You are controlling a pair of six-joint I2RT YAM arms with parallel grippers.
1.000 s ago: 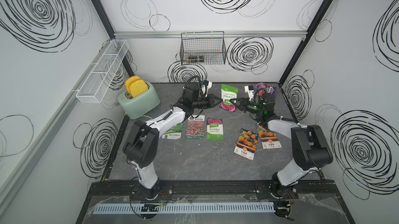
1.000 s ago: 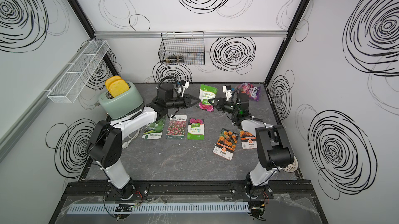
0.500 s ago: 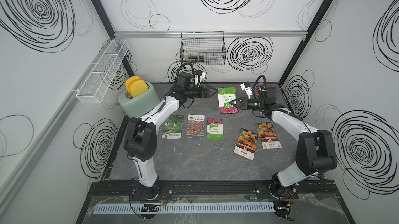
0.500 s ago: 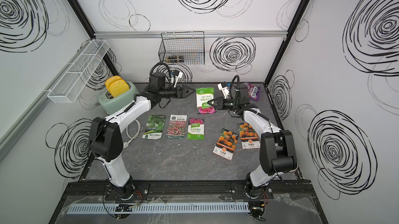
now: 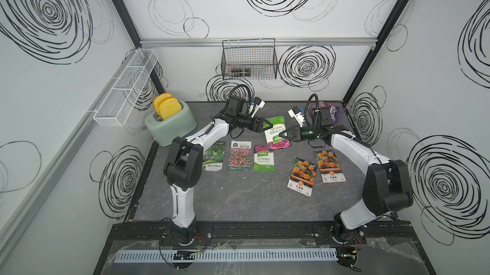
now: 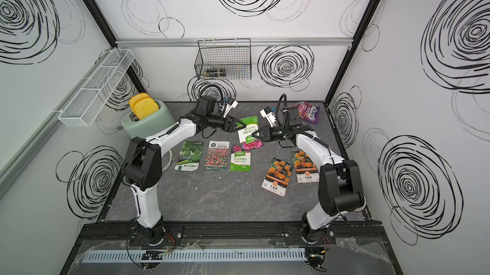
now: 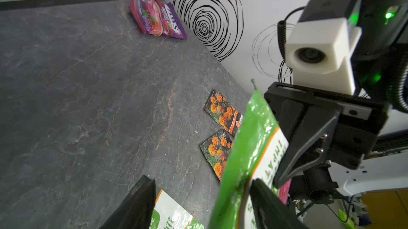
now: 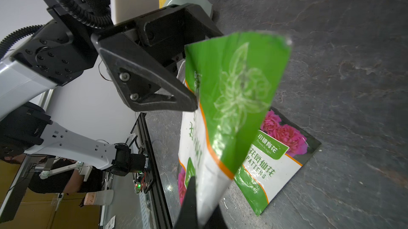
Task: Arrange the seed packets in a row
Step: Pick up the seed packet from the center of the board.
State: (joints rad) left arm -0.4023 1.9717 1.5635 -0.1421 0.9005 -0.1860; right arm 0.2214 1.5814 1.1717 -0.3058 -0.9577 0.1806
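front tabletop (image 5: 238, 202): free | mid: seed packets (image 5: 239, 155) | rear corners: toaster (image 5: 175, 125), candy bag (image 6: 310, 113)

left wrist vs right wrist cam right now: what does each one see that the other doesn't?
Left wrist only: the candy bag near the wall, and the marigold packets lying flat.
Right wrist only: the toaster, and the pink blooms on the flat impatiens packet.
Both: the raised green packet, pinched by the right gripper, with the left gripper open around its edge, above the stone table.
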